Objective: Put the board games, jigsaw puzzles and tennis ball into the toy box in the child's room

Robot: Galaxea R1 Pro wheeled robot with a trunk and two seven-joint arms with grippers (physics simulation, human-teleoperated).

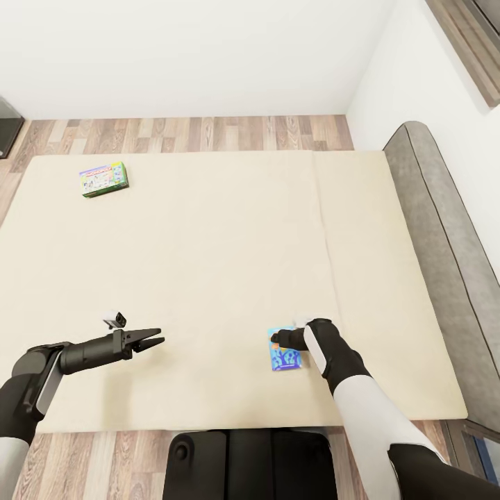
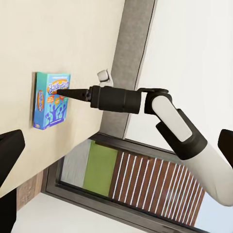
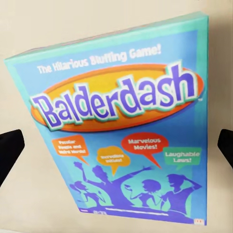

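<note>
1. While hanging spread wide just over the blue board game (image 1: 285, 352), lying flat on the bed (image 1: 208, 264) near its near edge, right of middle: holding the right jaws centred on the box, as the right wrist view is showing a dark fingertip (image 3: 10, 150) out past each long side of the cover.
2. Lowering straight down and slowly, keeping both tips outside the box edges; probably pressing a little into the soft mattress so the tips are reaching below the lid rather than skating over the glossy print.
3. Closing across the narrow width, not the length; judging the flat box likely to tip or slide if pinched near one corner, so staying around its middle.
4. Lifting only after feeling a firm pinch, then keeping the box level while turning away toward the toy box, not in sight from here.
5. Keeping the left arm (image 1: 90, 353) clear: hovering above bare mattress at near left, well apart from the blue box, its jaws also standing open and holding nothing, going by the left wrist view.
6. Remembering the green-bordered board game (image 1: 103, 179) lying at the far left of the bed, well apart from both arms and probably needing a reach or a move of the base.
</note>
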